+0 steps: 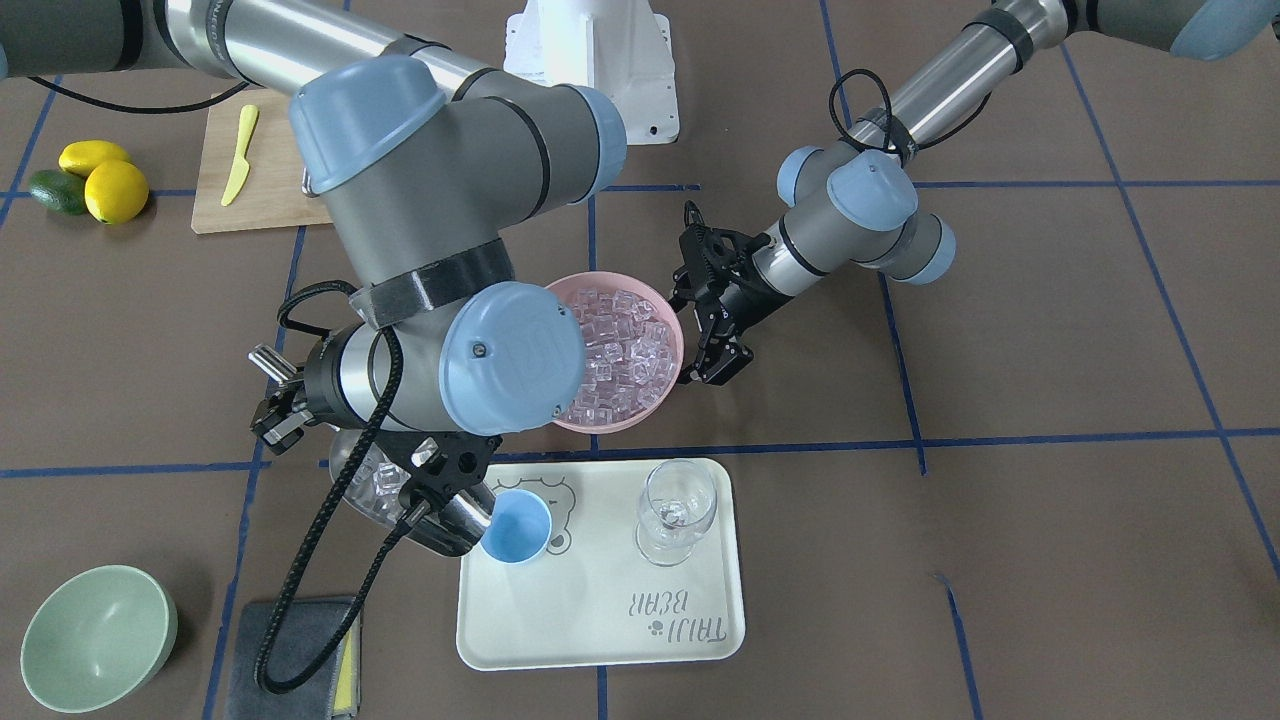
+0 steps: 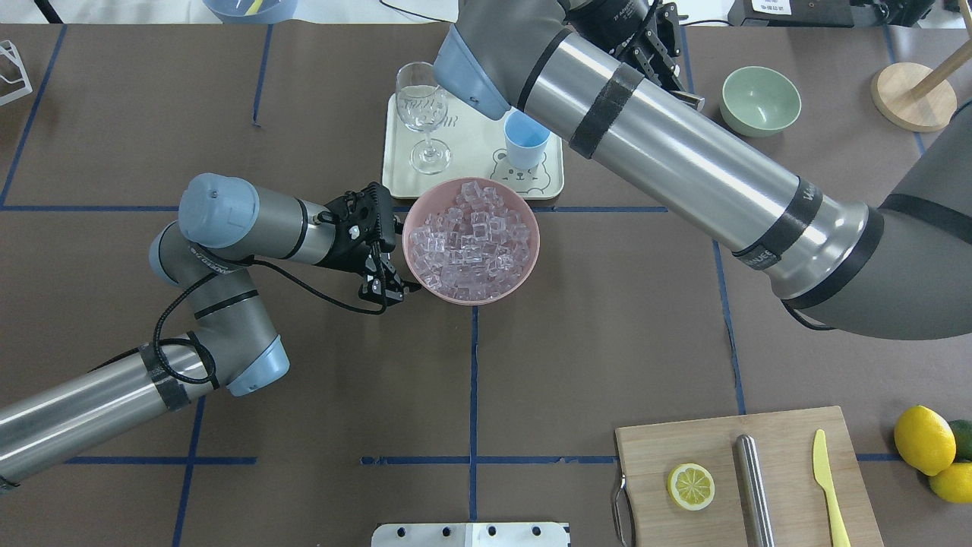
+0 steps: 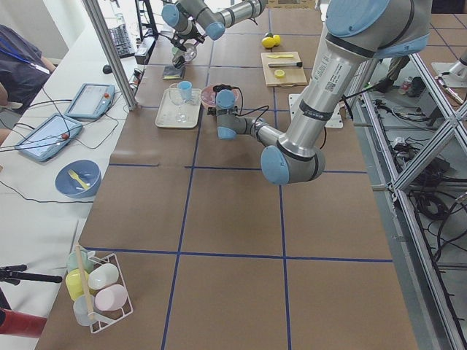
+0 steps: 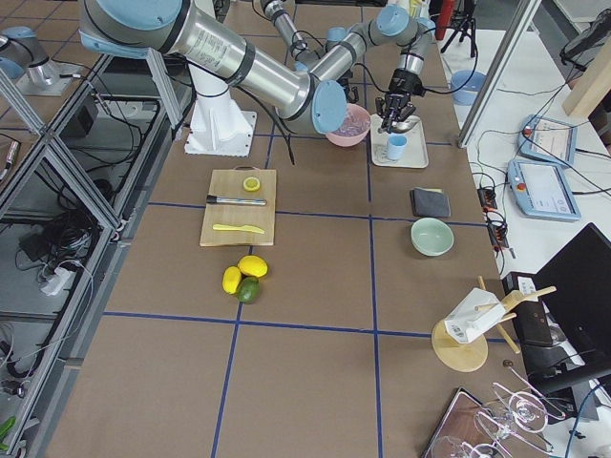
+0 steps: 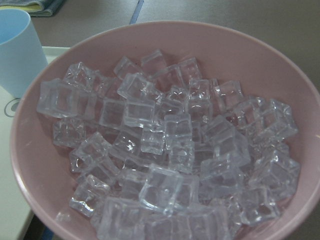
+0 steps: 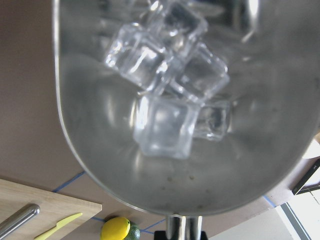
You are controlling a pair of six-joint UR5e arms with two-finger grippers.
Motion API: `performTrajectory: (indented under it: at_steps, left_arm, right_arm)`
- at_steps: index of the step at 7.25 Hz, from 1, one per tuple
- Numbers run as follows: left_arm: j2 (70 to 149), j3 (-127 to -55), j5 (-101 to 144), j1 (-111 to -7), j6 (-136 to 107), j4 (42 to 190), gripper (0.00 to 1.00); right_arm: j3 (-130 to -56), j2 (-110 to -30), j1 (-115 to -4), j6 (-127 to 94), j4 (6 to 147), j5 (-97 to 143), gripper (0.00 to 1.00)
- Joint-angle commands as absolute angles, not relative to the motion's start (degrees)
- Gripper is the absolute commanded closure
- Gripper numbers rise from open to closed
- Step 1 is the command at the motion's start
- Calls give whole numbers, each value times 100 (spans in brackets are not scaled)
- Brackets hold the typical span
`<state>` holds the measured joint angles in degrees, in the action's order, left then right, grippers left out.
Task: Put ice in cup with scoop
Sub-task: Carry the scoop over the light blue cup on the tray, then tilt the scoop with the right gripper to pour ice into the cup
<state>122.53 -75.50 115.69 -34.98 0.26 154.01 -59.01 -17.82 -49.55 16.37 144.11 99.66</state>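
- The right tool point(image 4: 393, 108) is clamped on the short handle of the scoop point(image 6: 100, 160). It holds the scoop clear of the table point(image 2: 607, 319) on the far side, by the right edge of the tray point(image 2: 474, 148).
- The scoop's trough is tipped toward the cup point(image 2: 526, 138). In the front-facing view its open lip sits right at the cup's rim, and whether the two touch cannot be told.
- Several clear cubes lie in the trough, bunched toward its open end.
- The cup stands on the right part of the pale tray, just beside a printed bear. A wine glass point(image 2: 422, 106) stands on the tray's left part, apart from the cup.
- Most of the ice point(image 5: 165, 145) is heaped in a pink bowl point(image 5: 240, 55). The bowl sits on the table just on the near side of the tray, about mid-table.
- The left tool point(image 2: 391, 289) lies low at the bowl's near left side, with its fingers just beside the rim. The fingers stand wide apart and do not pinch the rim.
- A pale-green bowl point(image 2: 759, 99) sits on the far right of the table, well apart from the tray.
- A wooden cutting board point(image 2: 786, 456) lies at the near right. On it are a lemon half point(image 2: 691, 486), a steel cylinder point(image 2: 754, 490) and a yellow knife point(image 2: 828, 486), side by side from left to right.
- Whole lemons point(image 2: 923, 439) rest on the table just right of the board.
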Motion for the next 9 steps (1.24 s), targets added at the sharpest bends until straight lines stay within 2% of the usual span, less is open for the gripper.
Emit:
performTrajectory:
  at_steps: [1,9]
  left_arm:
    - [12261,-7550,11575,-3498,18,15407,0]
    - [12252,-7550,11575,-3498,26,15460,0]
  right_arm:
    - [-5836,-1714,-4948,1828,14651,9853,100]
    - [-5889,-1890,-4808,1846,14730,9853,100]
